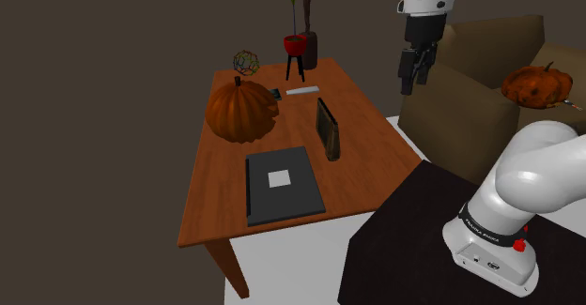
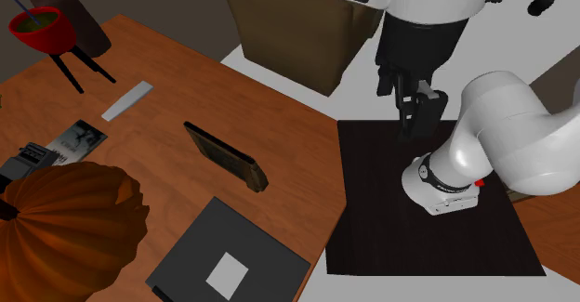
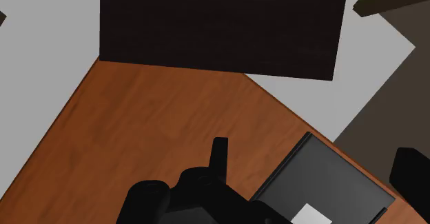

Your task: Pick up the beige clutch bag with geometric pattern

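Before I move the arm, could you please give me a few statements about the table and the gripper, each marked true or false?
1. The clutch bag stands upright on its edge on the table. True.
2. The gripper is shut on the clutch bag. False: its fingers stand apart, and it hangs in the air well clear of the bag, holding nothing.
3. A dark flat slab with a white square lies flat on the table. True.
4. The large pumpkin sits on top of the dark flat slab. False: it rests on the bare wood, apart from the slab.
5. The red pot lies tipped over beside the clutch bag. False: it sits upright on a black stand at the table's far end.
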Robot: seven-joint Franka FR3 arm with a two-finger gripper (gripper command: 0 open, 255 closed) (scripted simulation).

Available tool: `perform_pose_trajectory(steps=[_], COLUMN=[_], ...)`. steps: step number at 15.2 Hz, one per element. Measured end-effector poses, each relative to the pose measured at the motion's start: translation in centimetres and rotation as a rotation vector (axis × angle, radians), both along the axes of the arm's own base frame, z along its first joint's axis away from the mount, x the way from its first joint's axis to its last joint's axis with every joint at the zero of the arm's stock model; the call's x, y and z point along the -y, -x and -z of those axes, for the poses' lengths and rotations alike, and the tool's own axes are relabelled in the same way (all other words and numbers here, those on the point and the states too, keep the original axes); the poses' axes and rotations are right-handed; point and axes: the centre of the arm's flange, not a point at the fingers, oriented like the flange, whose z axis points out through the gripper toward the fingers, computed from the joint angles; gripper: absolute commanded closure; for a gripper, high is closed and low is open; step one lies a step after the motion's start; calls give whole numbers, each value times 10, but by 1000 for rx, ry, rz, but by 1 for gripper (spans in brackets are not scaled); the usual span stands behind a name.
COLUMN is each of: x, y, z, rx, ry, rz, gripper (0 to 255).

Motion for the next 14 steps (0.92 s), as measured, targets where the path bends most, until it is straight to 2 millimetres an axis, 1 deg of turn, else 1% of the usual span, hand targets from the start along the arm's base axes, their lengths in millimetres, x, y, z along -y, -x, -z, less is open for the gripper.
perform_pose_trajectory(steps=[1, 2, 3, 8, 9, 12, 14], x=[0, -1, -3, -1, -3, 1, 1], y=[0, -5, -12, -63, -72, -99, -123], z=[0, 2, 9, 47, 56, 81, 98], rx=[0, -1, -2, -4, -4, -5, -6], ry=[0, 1, 3, 13, 15, 22, 26], rz=[0, 10, 25, 124, 144, 207, 249], gripper=[0, 0, 0, 0, 0, 0, 0])
